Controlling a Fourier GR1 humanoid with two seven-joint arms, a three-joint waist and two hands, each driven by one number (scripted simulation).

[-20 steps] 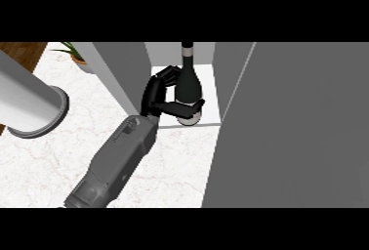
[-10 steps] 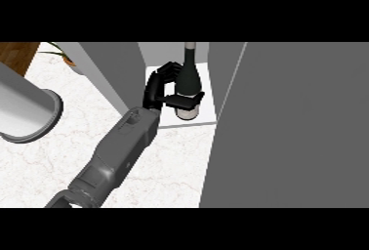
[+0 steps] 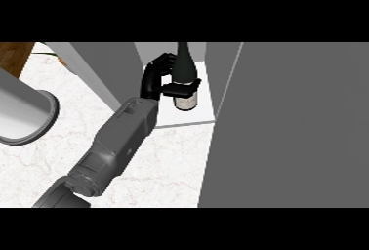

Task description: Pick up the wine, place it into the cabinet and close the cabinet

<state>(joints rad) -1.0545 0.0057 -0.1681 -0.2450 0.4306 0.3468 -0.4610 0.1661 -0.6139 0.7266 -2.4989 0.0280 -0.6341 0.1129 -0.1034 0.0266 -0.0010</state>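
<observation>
The dark wine bottle [image 3: 185,73] with a pale label is held upright in the open cabinet's mouth, its base just above or on the white cabinet floor [image 3: 196,117]; I cannot tell which. My left hand [image 3: 151,82] is at the bottle's left side and shut on it, fingers curled behind the neck and thumb across the front above the label. Its grey forearm runs in from the lower left. The cabinet's grey left wall [image 3: 108,63] stands beside the hand. My right hand shows nowhere.
A tall grey panel [image 3: 296,127], seemingly the open cabinet door, fills the right side close to the bottle. A large pale cylinder [image 3: 22,114] sits at the left edge on the white marble counter [image 3: 169,166]. A brown wooden surface [image 3: 14,53] shows top left.
I cannot tell whether my left hand has lifted the bottle up off the cabinet floor. The view has shifted, and the plant at the top left is only partly in sight.
</observation>
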